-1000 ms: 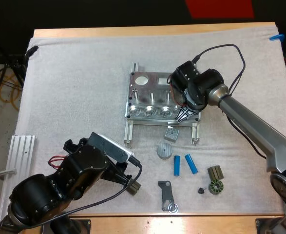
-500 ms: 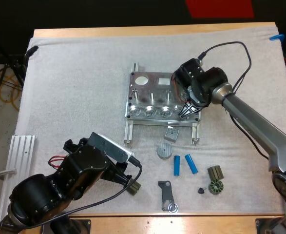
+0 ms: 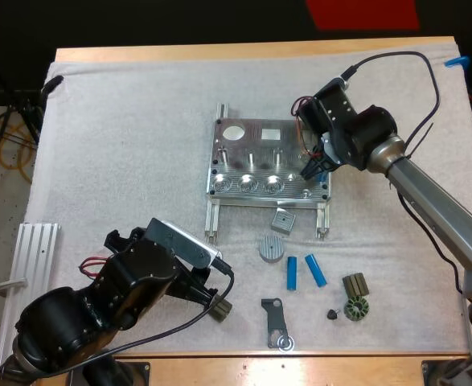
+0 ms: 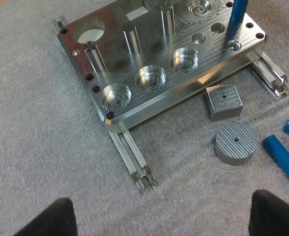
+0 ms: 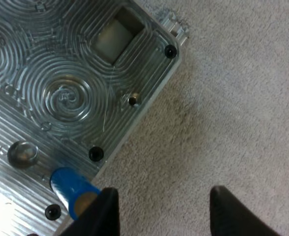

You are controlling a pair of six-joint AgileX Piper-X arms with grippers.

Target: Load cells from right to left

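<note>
The metal fixture [image 3: 252,165] lies mid-mat, with three round pockets along its front. One blue cylinder [image 4: 235,22] stands upright in a hole at the fixture's right front corner. My right gripper [image 3: 311,167] hovers over that corner, open; the cylinder's top [image 5: 71,189] shows just outside one of its fingers [image 5: 105,211], not between them. Two more blue cylinders [image 3: 292,273] [image 3: 315,270] lie on the mat in front of the fixture. My left gripper [image 3: 219,305] is open near the front edge, well short of the fixture [image 4: 159,64].
A small metal cube [image 3: 283,219] and a grey disc [image 3: 272,248] lie just in front of the fixture. Dark parts [image 3: 355,296] and a black bracket [image 3: 277,322] sit at the front right. An aluminium rail [image 3: 34,257] rests off the mat's left side.
My right gripper has drawn back and to the right from the fixture's front right corner. The left arm has not moved.
</note>
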